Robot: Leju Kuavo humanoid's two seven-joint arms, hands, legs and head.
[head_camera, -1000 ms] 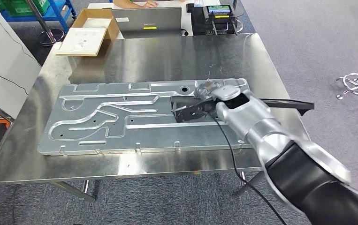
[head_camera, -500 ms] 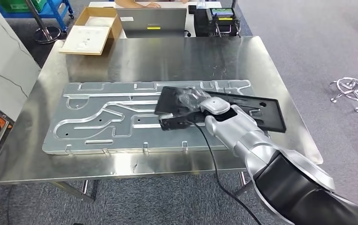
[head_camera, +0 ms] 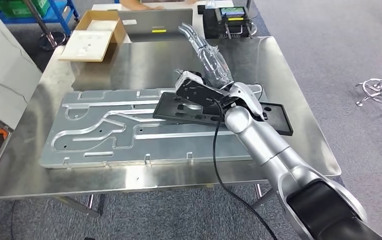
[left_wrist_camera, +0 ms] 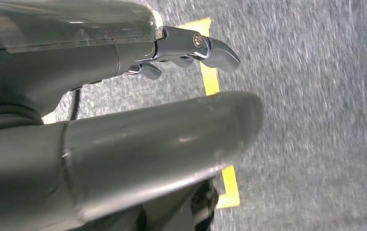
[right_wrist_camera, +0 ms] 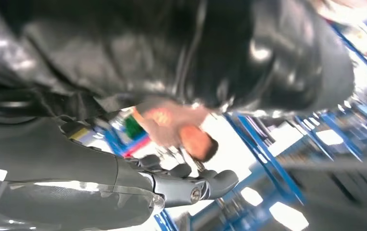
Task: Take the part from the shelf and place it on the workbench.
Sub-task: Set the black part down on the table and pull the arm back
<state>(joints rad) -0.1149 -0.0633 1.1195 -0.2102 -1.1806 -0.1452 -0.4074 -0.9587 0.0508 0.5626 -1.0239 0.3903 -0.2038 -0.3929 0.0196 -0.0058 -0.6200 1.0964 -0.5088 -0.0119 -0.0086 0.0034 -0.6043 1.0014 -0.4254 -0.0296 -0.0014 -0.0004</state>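
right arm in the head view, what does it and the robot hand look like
The right arm is a smooth silver tube with a glossy black section near the body. A thin black cable hangs from the wrist. The right robot hand is dark with a silver-grey back cover.

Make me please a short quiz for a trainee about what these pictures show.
1. True or false: the black part is inside the cardboard box.
2. Which hand is nearest the part? A. left hand B. right hand C. a person's hand
3. Which large thing lies on the bench, below the part?

Key: 1. False: it is over the bench, far from the box. 2. B. 3. The grooved metal plate.
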